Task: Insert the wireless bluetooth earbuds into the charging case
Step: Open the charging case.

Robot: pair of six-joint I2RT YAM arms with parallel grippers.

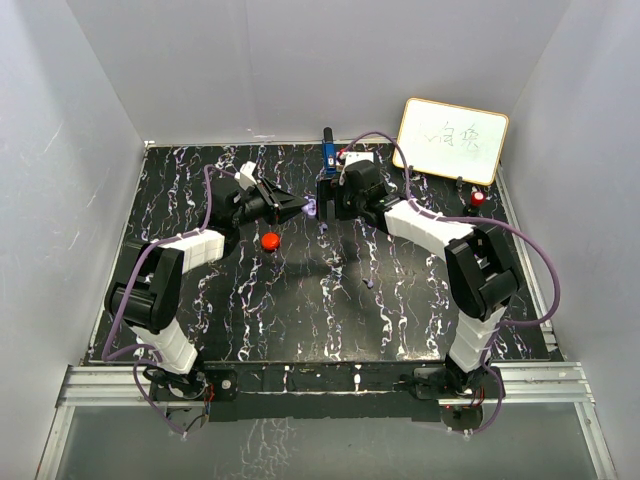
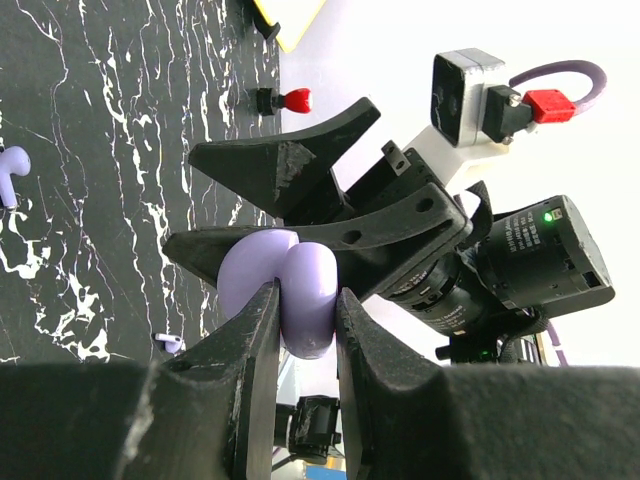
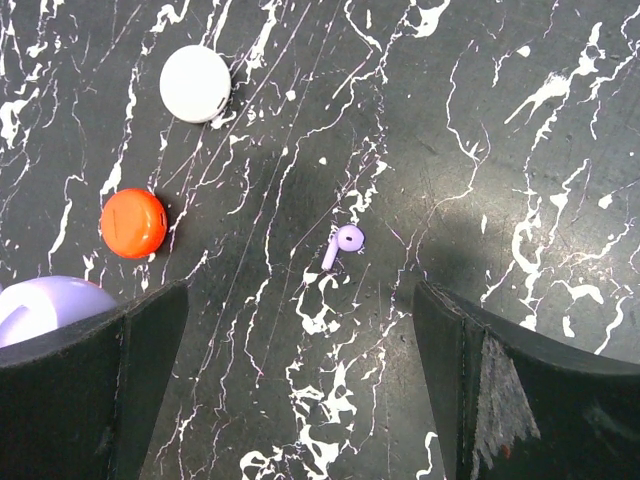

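Note:
My left gripper [image 2: 305, 300] is shut on the rounded purple charging case [image 2: 265, 270], held above the table; its lid looks open. In the top view it [image 1: 298, 208] meets my right gripper [image 1: 325, 210] mid-table at the back. My right gripper [image 3: 300, 300] is open and empty, its fingers [image 2: 280, 170] close beside the case, which shows at its left finger [image 3: 50, 305]. One purple earbud [image 3: 343, 245] lies on the table below my right jaws. The left wrist view shows a purple earbud [image 2: 8, 170] at the left edge and another [image 2: 168, 343] lower down.
An orange-red puck [image 3: 133, 222] [image 1: 270, 240] and a white puck [image 3: 195, 83] lie on the black marbled table. A whiteboard [image 1: 452, 140] leans at the back right with a red-capped object [image 1: 479, 199] by it. A blue object [image 1: 328, 152] stands at the back wall.

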